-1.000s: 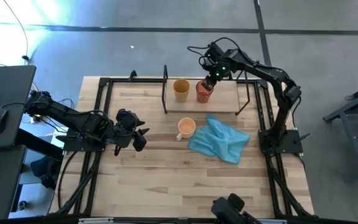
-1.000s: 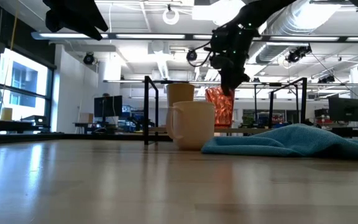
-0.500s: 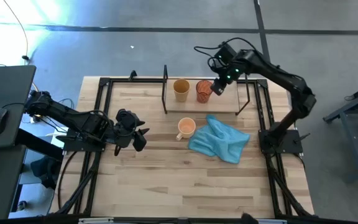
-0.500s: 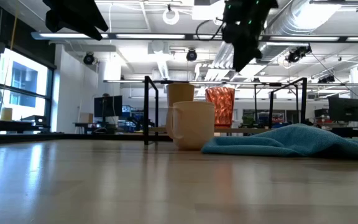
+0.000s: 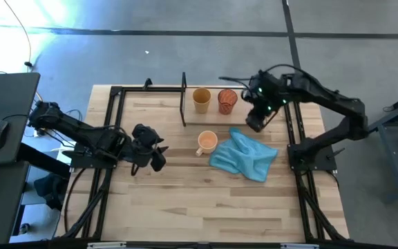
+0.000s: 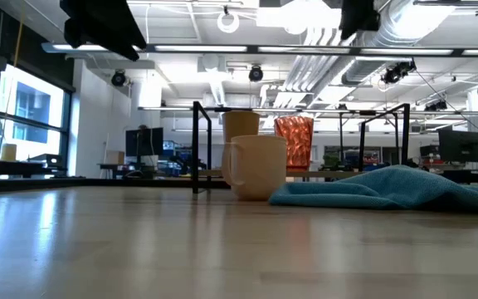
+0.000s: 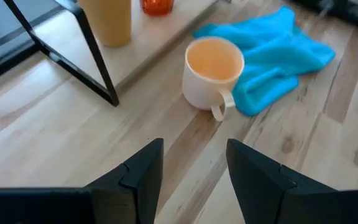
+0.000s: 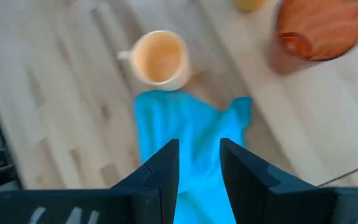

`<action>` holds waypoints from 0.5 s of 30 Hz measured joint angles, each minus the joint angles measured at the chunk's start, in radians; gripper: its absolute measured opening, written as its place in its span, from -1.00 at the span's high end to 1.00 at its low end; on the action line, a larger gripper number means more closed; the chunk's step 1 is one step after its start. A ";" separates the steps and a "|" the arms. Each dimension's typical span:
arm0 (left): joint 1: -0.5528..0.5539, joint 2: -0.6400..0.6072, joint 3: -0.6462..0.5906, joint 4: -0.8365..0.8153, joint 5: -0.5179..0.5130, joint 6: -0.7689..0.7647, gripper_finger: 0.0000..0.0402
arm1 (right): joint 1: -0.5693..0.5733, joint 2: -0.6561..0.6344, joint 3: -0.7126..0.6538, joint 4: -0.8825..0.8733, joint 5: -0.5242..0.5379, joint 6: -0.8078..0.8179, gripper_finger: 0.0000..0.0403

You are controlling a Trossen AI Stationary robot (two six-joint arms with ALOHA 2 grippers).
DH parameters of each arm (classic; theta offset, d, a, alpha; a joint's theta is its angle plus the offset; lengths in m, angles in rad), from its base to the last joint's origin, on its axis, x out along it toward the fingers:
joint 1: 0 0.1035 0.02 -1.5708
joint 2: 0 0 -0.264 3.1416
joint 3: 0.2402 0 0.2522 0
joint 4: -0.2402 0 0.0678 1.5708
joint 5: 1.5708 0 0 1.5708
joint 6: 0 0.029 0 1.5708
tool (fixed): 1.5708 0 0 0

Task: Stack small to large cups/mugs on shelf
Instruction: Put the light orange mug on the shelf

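A mustard-yellow cup [image 5: 201, 99] and a patterned red cup [image 5: 227, 101] stand side by side on the wooden board [image 5: 251, 114] of the black-rod shelf [image 5: 184, 104]. The light orange mug [image 5: 206, 142] stands upright on the table in front of the shelf, with its handle [image 7: 221, 111] toward my left gripper. My left gripper [image 5: 156, 153] hovers open to the left of the mug [image 7: 213, 71] and is empty. My right gripper [image 5: 254, 123] hangs open and empty, high over the shelf's near edge and the blue cloth [image 8: 185, 130].
A crumpled blue cloth [image 5: 244, 155] lies on the table just right of the mug, touching the shelf board's front. Black frame rails [image 5: 109, 124] run along the table's left and right sides. Bare wood [image 5: 206, 200] stretches toward the near edge.
My right gripper has risen from just over the red cup and swung toward the table's near right, out over the cloth. The red cup stays upright on the shelf board beside the yellow one.
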 joint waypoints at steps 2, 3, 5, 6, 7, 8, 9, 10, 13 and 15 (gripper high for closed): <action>0.000 0.035 0.000 0.015 0.011 0.000 0.18 | 0.060 -0.020 0.000 0.002 0.001 0.036 0.46; 0.000 0.057 0.000 0.027 0.023 0.000 0.18 | 0.088 -0.028 0.000 0.003 0.004 0.053 0.46; 0.000 0.097 0.000 0.050 0.048 0.001 0.18 | 0.149 -0.044 0.000 0.012 0.021 0.097 0.46; 0.000 0.118 0.000 0.070 0.052 0.006 0.18 | 0.180 -0.049 0.000 0.018 0.036 0.118 0.46; 0.000 0.140 0.000 0.093 0.055 0.011 0.18 | 0.211 -0.055 0.000 0.025 0.053 0.142 0.46; 0.000 0.160 0.000 0.108 0.060 0.014 0.18 | 0.242 -0.058 0.000 0.028 0.070 0.161 0.46; 0.000 0.178 -0.001 0.118 0.062 0.016 0.18 | 0.271 -0.059 0.000 0.033 0.084 0.180 0.46; 0.000 0.198 -0.001 0.139 0.062 0.016 0.18 | 0.300 -0.061 0.000 0.037 0.102 0.198 0.46; 0.000 0.245 -0.001 0.171 0.062 0.031 0.18 | 0.377 -0.065 0.000 0.036 0.176 0.257 0.46; 0.000 0.270 0.000 0.200 0.062 0.045 0.18 | 0.422 -0.065 0.000 0.034 0.239 0.306 0.46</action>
